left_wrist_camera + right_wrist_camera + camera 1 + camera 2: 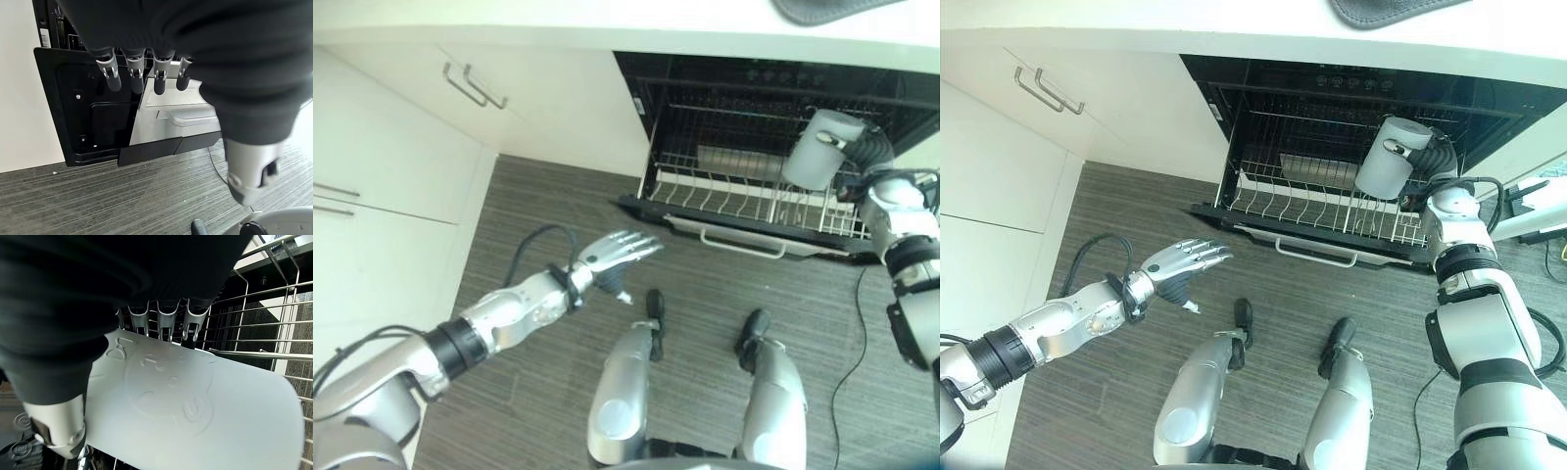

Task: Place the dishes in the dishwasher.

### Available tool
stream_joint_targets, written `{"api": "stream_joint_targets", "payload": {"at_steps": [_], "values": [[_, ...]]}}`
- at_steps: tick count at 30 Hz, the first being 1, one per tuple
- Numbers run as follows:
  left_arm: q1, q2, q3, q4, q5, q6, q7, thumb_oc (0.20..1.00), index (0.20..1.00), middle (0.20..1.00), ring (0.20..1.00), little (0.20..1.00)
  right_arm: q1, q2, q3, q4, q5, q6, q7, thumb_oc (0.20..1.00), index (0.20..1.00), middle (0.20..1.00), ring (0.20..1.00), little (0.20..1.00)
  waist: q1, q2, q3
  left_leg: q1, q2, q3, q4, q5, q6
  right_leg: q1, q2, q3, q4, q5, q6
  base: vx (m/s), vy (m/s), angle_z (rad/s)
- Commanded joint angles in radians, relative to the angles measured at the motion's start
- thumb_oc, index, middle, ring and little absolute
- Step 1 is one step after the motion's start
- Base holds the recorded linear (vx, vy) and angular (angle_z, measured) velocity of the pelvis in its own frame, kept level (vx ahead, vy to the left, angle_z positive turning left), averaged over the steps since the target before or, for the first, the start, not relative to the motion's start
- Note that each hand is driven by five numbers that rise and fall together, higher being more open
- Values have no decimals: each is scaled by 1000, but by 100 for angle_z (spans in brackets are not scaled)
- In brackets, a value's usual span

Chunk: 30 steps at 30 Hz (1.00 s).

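Note:
My right hand [871,147] is shut on a pale grey plastic cup [820,149], tilted on its side and held just above the right end of the pulled-out white wire rack [705,194] of the open dishwasher [1351,88]. In the right wrist view the fingers [166,322] curl around the cup's side, thumb on the near side. A metal dish [1317,166] lies further back in the rack. My left hand [612,257] hovers open over the floor, left of the dishwasher, holding nothing; its straight fingers [134,73] point toward the black door panel [93,112].
White cabinets [382,166] with bar handles [475,86] line the left side. A white countertop [607,24] runs above the dishwasher, with a dark grey thing [822,10] on it. The rack's front handle [744,245] juts over the striped grey floor [705,294].

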Motion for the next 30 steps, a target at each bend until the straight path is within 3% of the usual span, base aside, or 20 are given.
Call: {"api": "stream_joint_targets", "payload": {"at_steps": [1, 2, 4, 7, 8, 9, 11, 13, 21, 23, 26, 30], "values": [[4, 30, 23, -90, -14, 12, 26, 1000, 1000, 1000, 1000, 1000, -72, -46, 13, -4, -57, -33, -25, 200, 200, 200, 200, 200, 10, 15, -23, -20, 5, 81, 36, -83, 7, 11, -10, -28, 78, -105, 44, 36, -2, 3], [-3, 31, 20, -94, -19, 14, 26, 1000, 1000, 1000, 1000, 1000, -74, -43, 16, 3, -53, -31, -25, 200, 200, 200, 200, 200, 11, 17, -23, -14, -2, 67, 38, -101, 0, 14, -9, -15, 84, -122, 54, -44, -11, 5], [-17, 29, 17, -104, -22, 23, 22, 1000, 1000, 1000, 1000, 1000, -83, -33, 16, 19, -56, -33, -30, 200, 200, 200, 200, 200, 16, 25, -23, -38, 2, 83, 27, -74, 5, -11, -12, -33, 81, -101, 44, -57, -16, 4], [-25, 15, 9, -105, -19, 29, 20, 1000, 1000, 1000, 1000, 1000, -91, -6, 24, 31, -95, -35, -63, 200, 200, 200, 200, 200, 19, 32, -23, -32, -8, 74, 19, -90, -6, -10, -13, -22, 81, -118, 55, -3, 14, -3], [-20, 12, 11, -105, -16, 29, 20, 1000, 1000, 1000, 1000, 1000, -89, -3, 25, 33, -121, -31, -85, 470, 470, 470, 470, 470, 19, 33, -23, -31, -8, 74, 19, -91, -6, -10, -15, -22, 84, -119, 55, -12, 26, -3], [-18, 10, 13, -104, -14, 29, 21, 1000, 1000, 1000, 1000, 1000, -88, -2, 28, 33, -139, -31, -105, 1000, 1000, 1000, 1000, 1000, 19, 34, -23, -30, -9, 75, 19, -91, -6, -10, -16, -22, 83, -119, 55, 0, 0, 0], [-9, 6, 15, -109, -7, 40, 31, 1000, 1000, 1000, 1000, 1000, -92, -2, 49, 31, -237, 7, -211, 1000, 1000, 1000, 1000, 1000, 18, 36, -23, -29, -10, 77, 14, -89, -6, -12, -14, -20, 78, -115, 57, -34, 40, 1], [-9, 5, 15, -109, -8, 41, 31, 1000, 1000, 1000, 1000, 1000, -91, -5, 54, 37, -254, 0, -231, 1000, 1000, 1000, 1000, 1000, 17, 37, -23, -26, -11, 78, 11, -89, -6, -12, -16, -21, 77, -113, 58, -13, 16, 1], [18, -23, 6, -86, 26, 35, 63, 1000, 1000, 1000, 1000, 1000, -117, -2, 68, 33, -342, 18, -493, 1000, 1000, 1000, 1000, 1000, 18, 43, -23, -19, -16, 80, 9, -95, -2, -9, -17, -17, 67, -107, 64, -8, 13, -1], [38, -29, 15, -82, 32, 36, 70, 1000, 1000, 1000, 1000, 1000, -111, 2, 61, 27, -312, 8, -545, 1000, 1000, 1000, 1000, 1000, 17, 44, -23, -6, -17, 79, 3, -96, -2, 1, -16, -13, 60, -106, 65, -39, 37, -3], [109, -64, 37, -71, 84, 47, 88, 1000, 1000, 1000, 1000, 1000, -67, 33, -11, 6, -338, -57, -758, 1000, 1000, 1000, 1000, 1000, 12, 46, -23, 28, -11, 89, -22, -78, 5, 36, -8, -20, 16, -81, 60, -29, 39, -8], [163, -94, 54, -61, 114, 58, 107, 1000, 1000, 1000, 1000, 1000, -36, 51, -57, -22, -326, -137, -817, 1000, 1000, 1000, 1000, 1000, 8, 45, -23, 80, -10, 89, -39, -79, 4, 85, -7, -19, -9, -81, 62, -3, 46, -17]]}}
